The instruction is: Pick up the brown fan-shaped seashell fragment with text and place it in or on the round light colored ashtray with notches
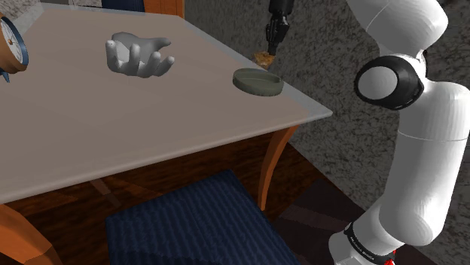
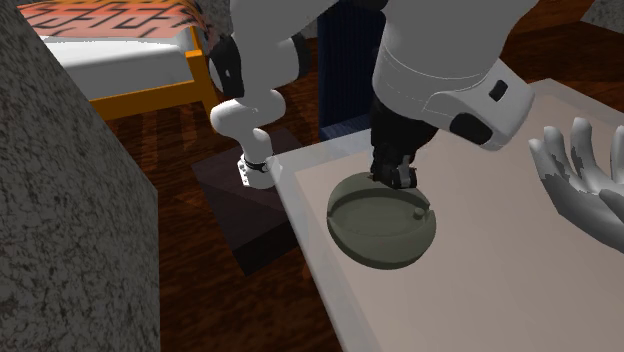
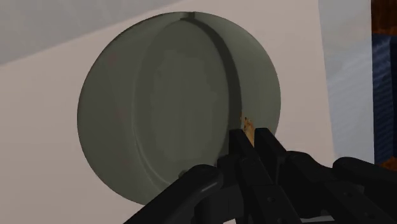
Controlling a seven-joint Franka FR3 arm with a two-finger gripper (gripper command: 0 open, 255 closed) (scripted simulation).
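Black fingers (image 3: 236,153) clamp the brown shell chip (image 3: 248,124) above the rim of the grey-green ashtray (image 3: 159,108) at the table (image 3: 44,165) corner; its middle lies just beside the gripper (image 3: 250,133).

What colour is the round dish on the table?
Dull greyish green; the dish shows best in the wrist view.

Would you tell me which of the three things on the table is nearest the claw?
The round grey-green ashtray: the claw, gripping the shell, hangs over its rim; the grey hand and clock sit farther off.
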